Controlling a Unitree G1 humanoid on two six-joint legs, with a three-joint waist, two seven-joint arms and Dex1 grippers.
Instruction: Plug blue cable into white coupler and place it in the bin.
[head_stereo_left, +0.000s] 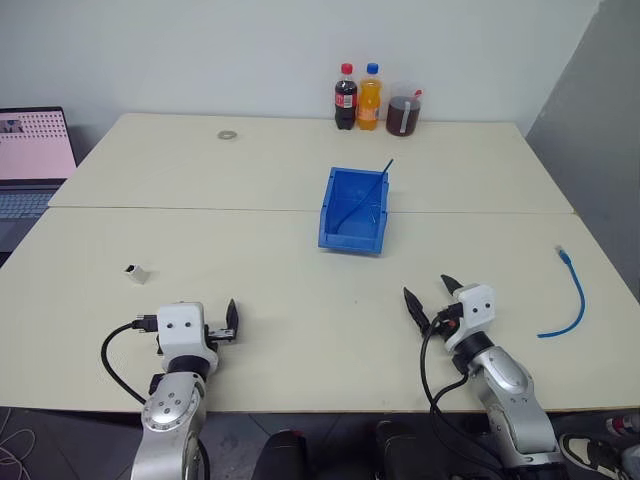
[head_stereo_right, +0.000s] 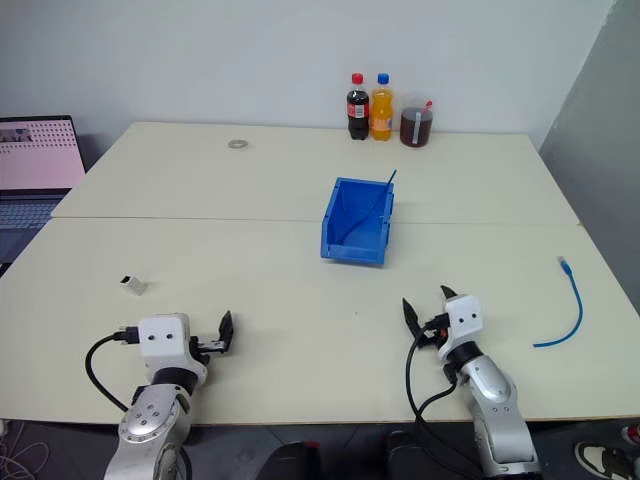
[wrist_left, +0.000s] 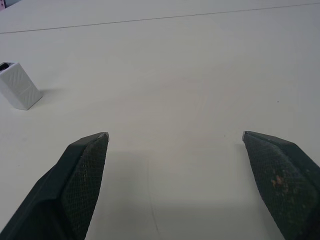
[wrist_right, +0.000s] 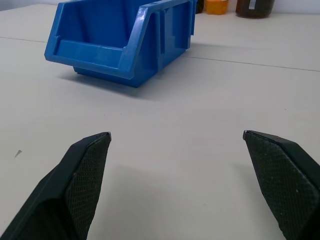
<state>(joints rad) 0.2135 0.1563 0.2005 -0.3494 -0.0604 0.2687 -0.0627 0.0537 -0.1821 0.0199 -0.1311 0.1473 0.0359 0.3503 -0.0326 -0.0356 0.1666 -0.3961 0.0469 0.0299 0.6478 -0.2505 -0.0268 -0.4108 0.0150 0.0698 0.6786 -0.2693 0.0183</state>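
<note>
Nothing done yet: plugging and binning both remain. One table (head_stereo_left: 300, 300). One bin (head_stereo_left: 355, 210) at centre, a darker thin cable inside. Two grippers, left (head_stereo_left: 222, 325) and right (head_stereo_left: 432, 297), jaws wide, empty. One blue cable (head_stereo_left: 570, 300) far right. One white coupler (head_stereo_left: 137, 273) far left

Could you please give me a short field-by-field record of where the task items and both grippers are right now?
blue cable: loose on the table's right side, unplugged
white coupler: alone on the table's left side
bin: mid-table, a thin dark blue cable leaning inside it
left gripper: open, empty, coupler ahead to its left
right gripper: open, empty, facing the bin
table: bottles at far edge
</note>
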